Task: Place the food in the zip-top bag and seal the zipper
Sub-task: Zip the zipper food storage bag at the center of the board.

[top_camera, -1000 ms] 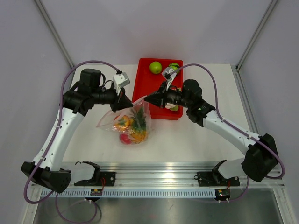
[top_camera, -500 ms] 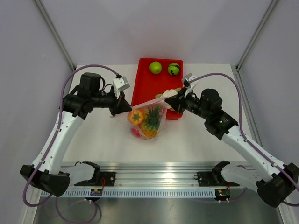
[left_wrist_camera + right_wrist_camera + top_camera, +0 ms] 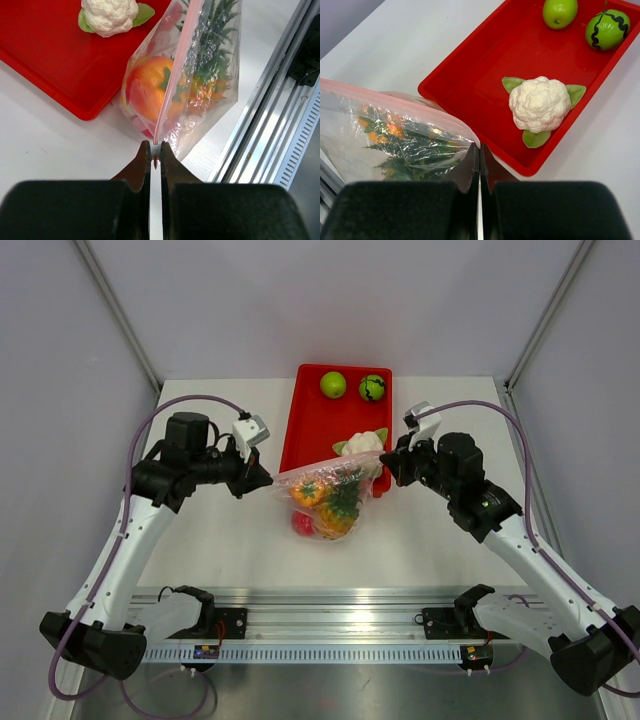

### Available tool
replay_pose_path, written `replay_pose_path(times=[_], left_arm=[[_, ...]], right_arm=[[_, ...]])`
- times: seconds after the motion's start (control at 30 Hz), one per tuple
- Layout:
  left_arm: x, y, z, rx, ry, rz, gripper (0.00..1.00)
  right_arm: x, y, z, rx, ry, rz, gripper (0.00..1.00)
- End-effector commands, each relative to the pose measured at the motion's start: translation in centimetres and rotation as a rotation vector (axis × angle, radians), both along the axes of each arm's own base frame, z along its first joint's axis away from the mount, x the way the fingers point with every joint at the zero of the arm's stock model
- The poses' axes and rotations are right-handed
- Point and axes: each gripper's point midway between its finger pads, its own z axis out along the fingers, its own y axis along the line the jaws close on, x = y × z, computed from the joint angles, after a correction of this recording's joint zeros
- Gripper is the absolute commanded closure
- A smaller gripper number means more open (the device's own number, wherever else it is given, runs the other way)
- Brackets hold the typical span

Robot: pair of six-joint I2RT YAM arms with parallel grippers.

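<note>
The zip-top bag point(image 3: 325, 498) hangs stretched between my two grippers, just in front of the red tray point(image 3: 312, 425). Inside it are an orange pineapple with green leaves point(image 3: 342, 504), an orange fruit point(image 3: 306, 492) and a red fruit point(image 3: 303, 524). My left gripper point(image 3: 268, 481) point(image 3: 155, 150) is shut on the left end of the pink zipper point(image 3: 175, 75). My right gripper point(image 3: 385, 472) point(image 3: 479, 149) is shut on the bag's right corner, where the zipper point(image 3: 395, 102) ends. A white cauliflower point(image 3: 539, 103) lies in the tray point(image 3: 485, 70), outside the bag.
A green apple point(image 3: 560, 11) and a green ball with a dark wavy stripe point(image 3: 607, 28) sit at the tray's far end. The metal rail point(image 3: 330, 625) runs along the table's near edge, to the right of the bag in the left wrist view.
My right gripper has travelled to the right along the zipper, from near the left gripper to the bag's right corner. The bag has shifted right and now hangs stretched flat.
</note>
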Motion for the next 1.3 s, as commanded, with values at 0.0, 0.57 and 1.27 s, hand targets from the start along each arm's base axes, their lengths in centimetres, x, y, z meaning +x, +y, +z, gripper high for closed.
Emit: replay_pose_path(times=[0.0, 0.57, 1.27], left_arm=[[1.0, 1.6, -0.2, 0.036, -0.043, 0.098, 1.0], [0.8, -1.3, 2.6, -0.023, 0.116, 0.067, 1.0], [-2.9, -4.5, 5.7, -0.109, -0.039, -0.165, 1.0]], right_arm=[[1.5, -3.7, 1.4, -0.055, -0.045, -0.171, 1.0], [-0.5, -4.8, 6.1, 0.003, -0.143, -0.162, 1.0], [-6.3, 1.6, 9.2, -0.067, -0.268, 0.434, 0.21]])
